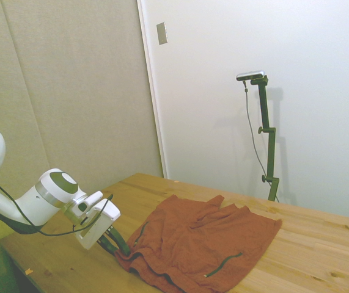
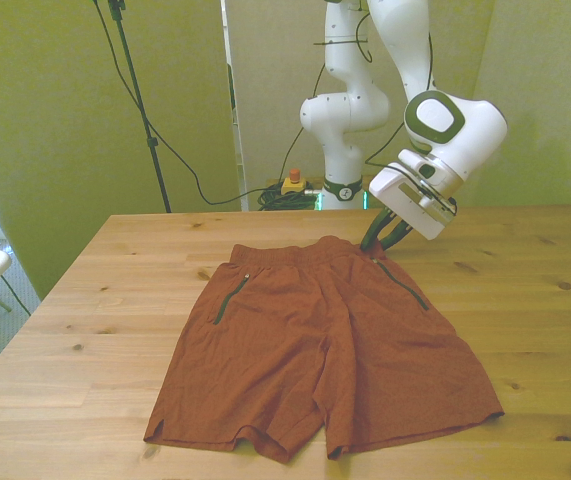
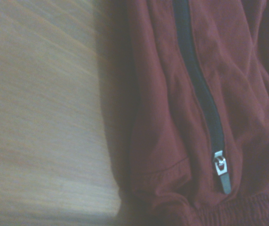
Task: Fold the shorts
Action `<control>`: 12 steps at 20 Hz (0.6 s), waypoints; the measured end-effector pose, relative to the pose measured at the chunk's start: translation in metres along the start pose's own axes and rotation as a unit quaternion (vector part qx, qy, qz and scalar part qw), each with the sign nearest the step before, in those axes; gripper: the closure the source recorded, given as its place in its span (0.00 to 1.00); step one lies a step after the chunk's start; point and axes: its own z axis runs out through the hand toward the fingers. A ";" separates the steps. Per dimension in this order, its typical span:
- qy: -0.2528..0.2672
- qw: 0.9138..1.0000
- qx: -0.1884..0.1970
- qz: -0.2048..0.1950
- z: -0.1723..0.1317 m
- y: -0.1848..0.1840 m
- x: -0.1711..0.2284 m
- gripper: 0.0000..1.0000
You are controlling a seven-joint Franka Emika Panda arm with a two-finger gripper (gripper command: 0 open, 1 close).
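Observation:
The rust-red shorts (image 2: 315, 340) lie spread flat on the wooden table (image 2: 115, 300), with the waistband toward the far edge and both legs toward the near edge. My gripper (image 2: 373, 244) is down at the waistband corner on the front view's right. Its dark fingers are half open, low at the shorts' edge there. In the side view the gripper (image 1: 120, 249) sits at the near-left corner of the shorts (image 1: 205, 238). The wrist view shows the shorts (image 3: 247, 94) from close by, with a dark pocket zipper (image 3: 200, 80), its metal pull (image 3: 221, 169) and bare table wood (image 3: 40, 117).
Bare wood surrounds the shorts on both sides in the front view. A red emergency button (image 2: 292, 184) and cables lie behind the table's far edge. A white wall and a door frame (image 1: 153, 91) stand behind the table in the side view.

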 end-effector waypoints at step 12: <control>0.012 0.999 0.033 0.006 -0.026 -0.005 0.000 1.00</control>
